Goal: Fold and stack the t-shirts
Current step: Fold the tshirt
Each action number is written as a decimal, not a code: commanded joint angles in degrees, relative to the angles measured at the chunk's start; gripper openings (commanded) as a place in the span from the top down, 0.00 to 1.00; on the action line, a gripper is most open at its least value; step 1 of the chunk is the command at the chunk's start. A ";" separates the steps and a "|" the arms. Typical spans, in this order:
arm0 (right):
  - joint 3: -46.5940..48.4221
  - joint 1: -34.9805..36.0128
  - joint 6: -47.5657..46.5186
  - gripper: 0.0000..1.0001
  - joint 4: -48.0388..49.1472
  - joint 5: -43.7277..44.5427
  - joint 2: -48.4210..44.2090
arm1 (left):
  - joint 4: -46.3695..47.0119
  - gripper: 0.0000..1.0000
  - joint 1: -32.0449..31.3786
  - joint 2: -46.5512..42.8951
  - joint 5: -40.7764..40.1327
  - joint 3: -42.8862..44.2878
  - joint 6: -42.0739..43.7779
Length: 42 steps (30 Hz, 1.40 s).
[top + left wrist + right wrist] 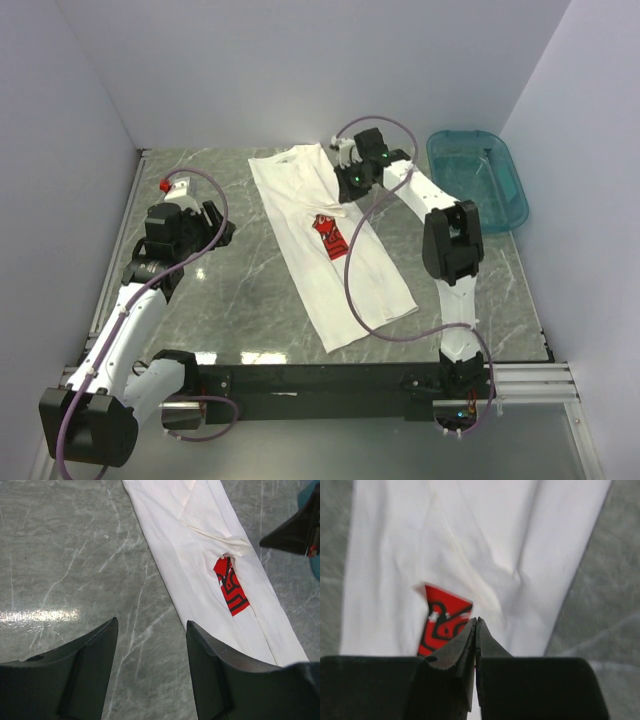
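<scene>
Under the right gripper (476,621): white short-sleeved cotton t-shirt (485,530), folded lengthwise into a long narrow strip, flat on the grey marble-pattern table (615,605). Right fingers are together, tips meeting, no cloth visibly pinched between them. Can't tell if the tips touch the fabric. Red square chest print (442,622) sits just left of the tips, partly covered by a folded-over flap; the flap's creased edge runs diagonally ahead of the tips

Left gripper (152,625): fingers standing apart, nothing between them, only bare table below. Shirt strip is ahead and to the right of it, apart from both fingers, running diagonally away

Teal translucent plastic basin (519,198) is off to the right of the right gripper, at the table's far right corner, clear of the shirt
</scene>
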 commanded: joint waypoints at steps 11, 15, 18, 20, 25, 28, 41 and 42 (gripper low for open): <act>20.77 -0.43 17.49 1.00 -1.50 -1.17 15.25 | 2.06 0.37 0.02 -0.93 0.39 0.00 0.30; 21.92 -0.51 16.78 1.00 -3.43 -0.82 16.92 | 1.98 0.37 0.02 -0.85 0.56 0.00 0.30; 20.70 -0.86 16.25 1.00 -4.22 -0.82 17.10 | 1.89 0.37 0.02 -1.28 0.30 -0.26 0.30; 19.38 -1.13 15.99 1.00 -4.05 -1.17 16.31 | 1.89 0.37 -0.07 -1.37 0.39 -0.26 0.30; 13.75 -2.01 15.38 1.00 -2.20 -1.78 13.23 | 2.15 0.37 -0.07 -1.02 1.00 -0.18 0.13; 12.08 -2.27 15.55 1.00 -1.94 -2.40 12.62 | 2.07 0.37 -0.07 -1.02 1.09 -0.18 0.04; 8.82 -3.33 15.29 1.00 0.79 -7.06 7.17 | 2.59 0.37 0.02 0.03 2.50 0.09 0.30; 8.91 -3.68 15.03 1.00 0.61 -7.23 6.82 | 2.68 0.37 0.02 0.03 2.58 0.00 0.22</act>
